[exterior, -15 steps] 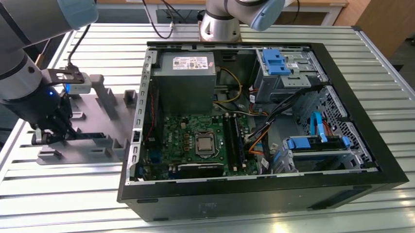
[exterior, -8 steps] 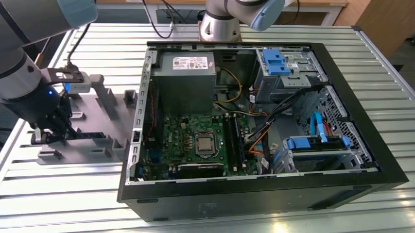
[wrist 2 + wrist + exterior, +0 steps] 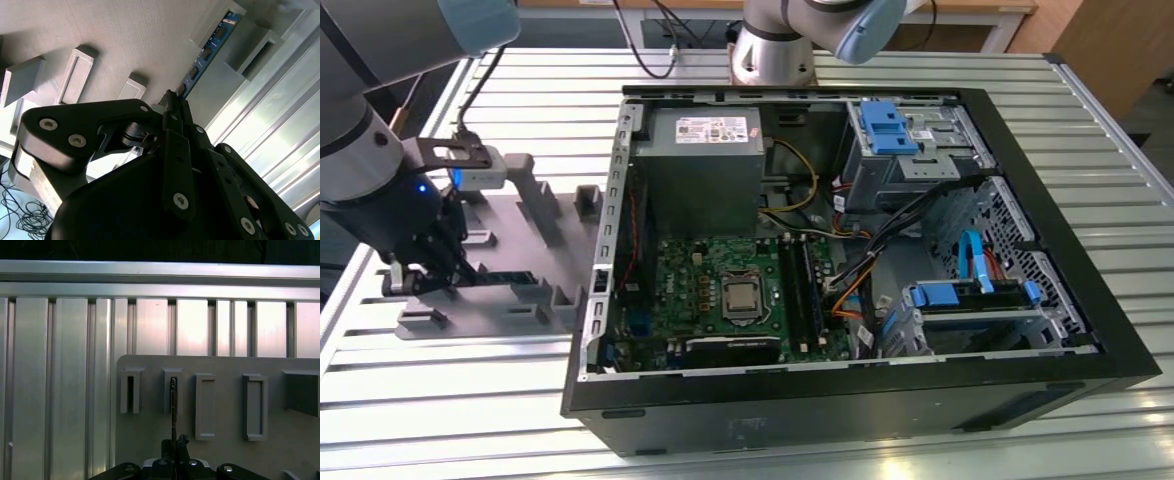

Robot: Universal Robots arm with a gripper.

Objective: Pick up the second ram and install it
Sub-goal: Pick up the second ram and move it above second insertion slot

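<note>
Black metal claw (image 3: 172,101) clenches the thin blue-green second ram (image 3: 204,56) at a slotted matte grey fixture (image 3: 125,30).

No text can be read. The grey metal power supply box (image 3: 704,165), inside the open black computer case (image 3: 854,400), carries a white printed label (image 3: 711,128); its print is too small to read. In the second wrist view the blue-green memory stick (image 3: 206,52) bears illegible markings.
</note>
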